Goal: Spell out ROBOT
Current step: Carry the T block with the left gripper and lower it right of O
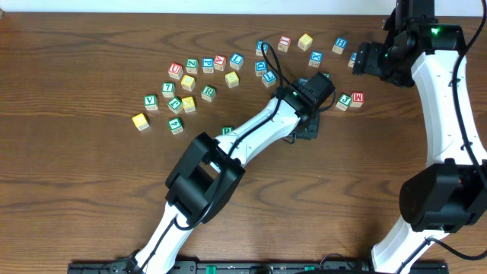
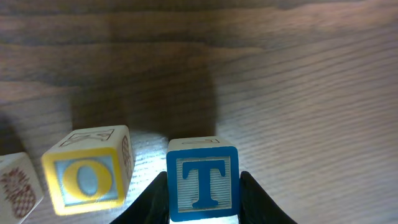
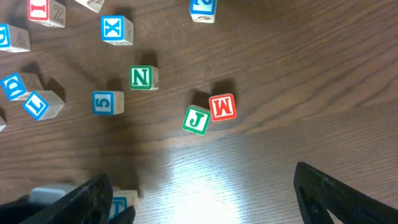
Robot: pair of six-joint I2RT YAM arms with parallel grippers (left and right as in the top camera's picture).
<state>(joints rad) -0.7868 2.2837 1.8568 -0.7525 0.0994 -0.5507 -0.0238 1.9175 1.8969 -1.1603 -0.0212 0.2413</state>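
My left gripper (image 2: 203, 190) is shut on the blue-printed T cube (image 2: 202, 180), one dark finger (image 2: 152, 202) on each side. Just left of it, a small gap apart, stands a yellow-faced O cube (image 2: 87, 179). Another cube (image 2: 15, 190) at the far left shows only a picture face. From overhead the left gripper (image 1: 307, 128) lies mid-table, and its arm covers these cubes. A green-printed cube (image 1: 227, 131) peeks out beside the arm, its letter unreadable. My right gripper (image 1: 359, 59) hovers open at the back right with nothing between its jaws (image 3: 214, 199).
Loose cubes are scattered at the back left, among them yellow ones (image 1: 140, 121) and green ones (image 1: 208, 93). Under the right wrist lie a green N (image 3: 143, 78), a green J (image 3: 197, 119), a red M (image 3: 222, 107) and a blue 5 (image 3: 107, 102).
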